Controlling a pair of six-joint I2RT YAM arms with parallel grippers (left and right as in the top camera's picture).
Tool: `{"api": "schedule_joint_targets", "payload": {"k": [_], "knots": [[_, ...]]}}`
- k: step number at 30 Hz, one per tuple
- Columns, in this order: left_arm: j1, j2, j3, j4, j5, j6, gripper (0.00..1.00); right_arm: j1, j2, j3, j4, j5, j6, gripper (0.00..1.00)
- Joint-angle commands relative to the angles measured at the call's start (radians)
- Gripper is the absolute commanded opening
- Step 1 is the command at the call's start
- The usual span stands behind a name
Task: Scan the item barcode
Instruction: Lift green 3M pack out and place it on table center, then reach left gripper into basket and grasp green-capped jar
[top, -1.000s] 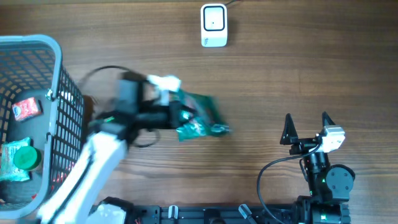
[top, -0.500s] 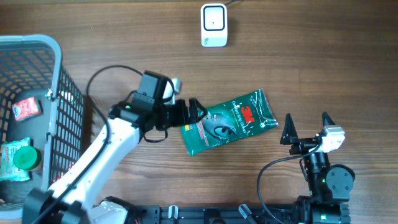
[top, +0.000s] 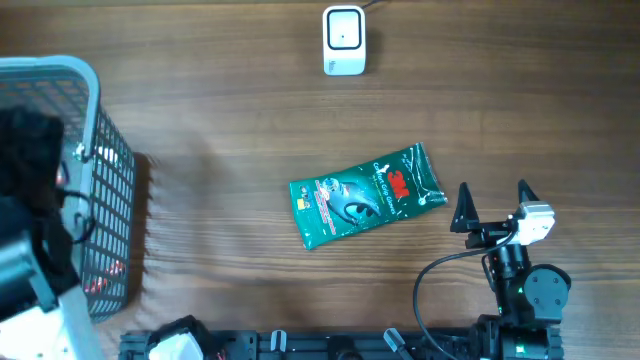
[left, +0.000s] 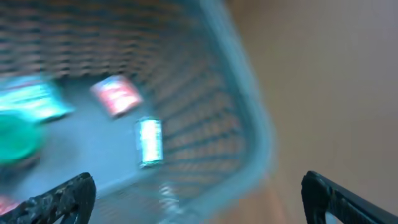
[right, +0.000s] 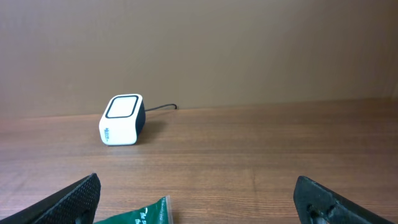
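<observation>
Left gripper (left: 198, 186) fingers stand wide apart. Beyond them, all blurred: basket (left: 252, 124) w/ red packet (left: 116, 95) above left finger, white-green item (left: 149, 142) btw fingers, green lid (left: 13, 138) at far left.

The packet (top: 365, 196) is green, the scanner (top: 343, 40) white, the basket (top: 50, 66) grey.

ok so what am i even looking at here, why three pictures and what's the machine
Three cameras on a two-armed robot at a wooden table. The top-down picture shows everything: a green packet lying flat, a white scanner at the far edge, a wire basket on the left. The other two look out from each wrist, dark fingertips in the bottom corners. The left gripper hangs open over the basket, blurred; the right gripper sits open near the packet, not touching. Neither holds anything.
</observation>
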Motion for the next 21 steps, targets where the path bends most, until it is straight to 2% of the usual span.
{"api": "schedule_joint_targets", "payload": {"k": [1, 5, 7, 13, 17, 21], "knots": [[0.252, 0.113, 0.001, -0.183, 0.104, -0.119, 1.0, 0.002, -0.006, -0.001, 0.003, 0.011, -0.006, 1.0], [0.397, 0.283, 0.001, -0.336, 0.104, -0.277, 1.0, 0.002, -0.006, -0.001, 0.003, 0.011, -0.006, 1.0], [0.405, 0.355, 0.001, -0.368, 0.103, -0.367, 1.0, 0.002, -0.006, -0.001, 0.003, 0.011, -0.006, 1.0], [0.405, 0.481, -0.003, -0.441, 0.082, -0.753, 1.0, 0.002, -0.006, -0.001, 0.003, 0.011, -0.006, 1.0], [0.405, 0.513, -0.008, -0.449, -0.023, -0.906, 1.0, 0.002, -0.006, -0.001, 0.003, 0.011, -0.006, 1.0], [0.405, 0.563, -0.008, -0.445, -0.041, -0.964, 1.0, 0.002, -0.006, -0.001, 0.003, 0.011, -0.006, 1.0]]}}
